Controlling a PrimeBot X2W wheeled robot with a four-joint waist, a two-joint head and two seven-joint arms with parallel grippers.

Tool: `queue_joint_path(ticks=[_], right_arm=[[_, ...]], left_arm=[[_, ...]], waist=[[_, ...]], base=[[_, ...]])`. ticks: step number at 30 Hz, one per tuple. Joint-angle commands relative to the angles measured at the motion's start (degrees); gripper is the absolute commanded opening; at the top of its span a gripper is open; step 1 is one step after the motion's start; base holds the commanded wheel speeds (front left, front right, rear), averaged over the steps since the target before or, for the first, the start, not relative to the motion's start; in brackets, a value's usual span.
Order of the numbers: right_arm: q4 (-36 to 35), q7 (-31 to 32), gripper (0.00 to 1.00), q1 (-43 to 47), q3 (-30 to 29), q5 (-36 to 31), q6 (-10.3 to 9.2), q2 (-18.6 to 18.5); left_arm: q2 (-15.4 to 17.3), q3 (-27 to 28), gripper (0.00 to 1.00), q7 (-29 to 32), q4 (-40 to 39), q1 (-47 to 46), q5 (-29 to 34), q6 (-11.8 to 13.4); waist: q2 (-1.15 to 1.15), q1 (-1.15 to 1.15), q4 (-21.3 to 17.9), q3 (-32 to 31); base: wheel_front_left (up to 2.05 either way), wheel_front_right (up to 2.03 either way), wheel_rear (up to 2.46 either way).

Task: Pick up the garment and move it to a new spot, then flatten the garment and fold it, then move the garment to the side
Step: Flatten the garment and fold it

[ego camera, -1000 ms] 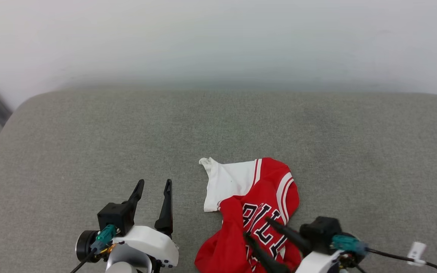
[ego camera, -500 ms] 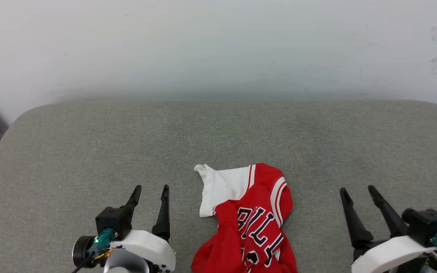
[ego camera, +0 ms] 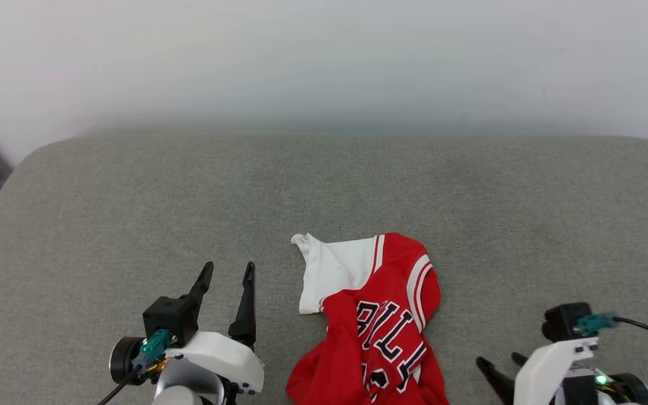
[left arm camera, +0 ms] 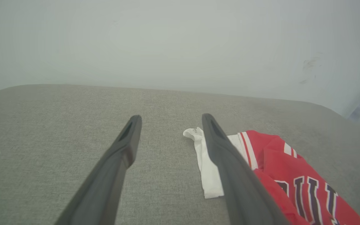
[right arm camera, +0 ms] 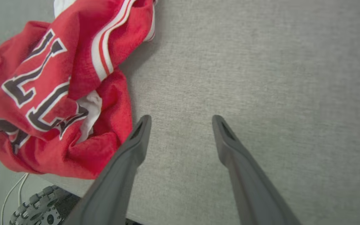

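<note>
The garment [ego camera: 377, 326] lies crumpled near the front edge of the grey padded surface [ego camera: 324, 191], red with black-and-white lettering up and a white sleeve spread to its upper left. My left gripper [ego camera: 228, 273] stands open to its left, apart from it, with nothing between the fingers. In the left wrist view the garment [left arm camera: 292, 168] lies right of my open left gripper [left arm camera: 171, 119]. My right gripper [ego camera: 497, 360] is low at the garment's right, open and empty. In the right wrist view the right gripper [right arm camera: 181, 120] hovers over bare fabric beside the garment [right arm camera: 58, 93].
A pale wall [ego camera: 324, 62] rises behind the padded surface. The surface's front edge and a wheel of my base [right arm camera: 39, 212] with a white cable show under the garment in the right wrist view. Bare grey fabric stretches behind and to both sides of the garment.
My right gripper left its place over the garment, swung out to the right, then drew back low toward the front edge, staying open. The garment and left gripper kept their places.
</note>
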Motion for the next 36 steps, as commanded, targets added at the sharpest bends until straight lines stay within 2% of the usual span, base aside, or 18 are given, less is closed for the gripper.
queue_joint_path(ticks=[1, 4, 8, 13, 14, 16, 20, 24, 30, 36], right_arm=[[1.17, 3.33, 1.0, -2.15, 3.01, 1.58, -0.01, -0.86], [3.55, 6.25, 1.0, -4.9, 7.98, 3.24, -0.01, -1.79], [8.38, 6.76, 1.0, -8.39, 13.11, 4.8, -0.01, -2.56], [14.56, 8.31, 1.0, -9.87, 17.05, 6.46, -0.01, -2.71], [15.73, 8.62, 0.64, -10.0, 17.87, 6.65, -0.01, -2.61], [17.44, 9.24, 0.0, -10.2, 19.25, 6.79, -0.01, -2.87], [16.3, 6.26, 0.0, -11.95, 20.1, 6.73, -0.01, -4.05], [12.15, 0.2, 0.0, -14.96, 15.56, 5.42, -0.03, -4.84], [5.93, -4.93, 0.0, -14.05, 3.11, 1.2, -0.02, -4.19], [4.55, -5.09, 0.0, -7.11, -14.69, -1.44, -0.01, 1.09]], left_arm=[[-0.02, -0.26, 1.0, -0.24, -0.25, -1.19, 0.31, -0.37], [-0.38, -0.5, 1.0, -0.44, -0.11, -2.59, 0.61, -0.73], [-0.8, -0.76, 1.0, -0.77, 0.39, -4.53, 0.8, -1.3], [-1.26, -0.8, 1.0, -1.19, 1.14, -5.26, 1.02, -1.21], [-1.3, -0.78, 1.0, -1.24, 1.31, -5.26, 1.0, -1.19], [-1.42, -0.69, 1.0, -1.44, 1.61, -5.24, 0.91, -1.19], [-1.55, -0.36, 1.0, -1.71, 2.36, -5.1, 0.69, -1.24], [-1.71, -0.17, 1.0, -1.94, 2.8, -4.53, 0.51, -1.11], [-1.63, 0.11, 1.0, -2.07, 2.98, -3.6, 0.46, -1.09], [-1.7, -0.06, 1.0, -2.15, 2.99, -2.9, 0.38, -1.1]], waist=[[0.0, 0.0, 1.06, 1.74], [0.0, 0.0, 2.5, 3.65], [0.0, 0.0, 4.27, 5.81], [0.0, 0.0, 5.16, 6.65], [0.0, 0.0, 5.26, 6.68], [0.0, 0.0, 5.36, 6.73], [0.0, 0.0, 5.12, 6.34], [0.0, 0.0, 4.24, 5.32], [0.0, 0.0, 2.74, 4.01], [0.0, 0.0, 1.63, 3.23]], base=[[0.0, 0.0, 0.0], [0.0, 0.0, 0.0], [0.0, 0.0, 0.0], [0.0, 0.0, 0.0], [0.0, 0.0, 0.0], [0.0, 0.0, 0.0], [0.0, 0.0, 0.0], [0.0, 0.0, 0.0], [0.0, 0.0, 0.0], [0.0, 0.0, 0.0]])
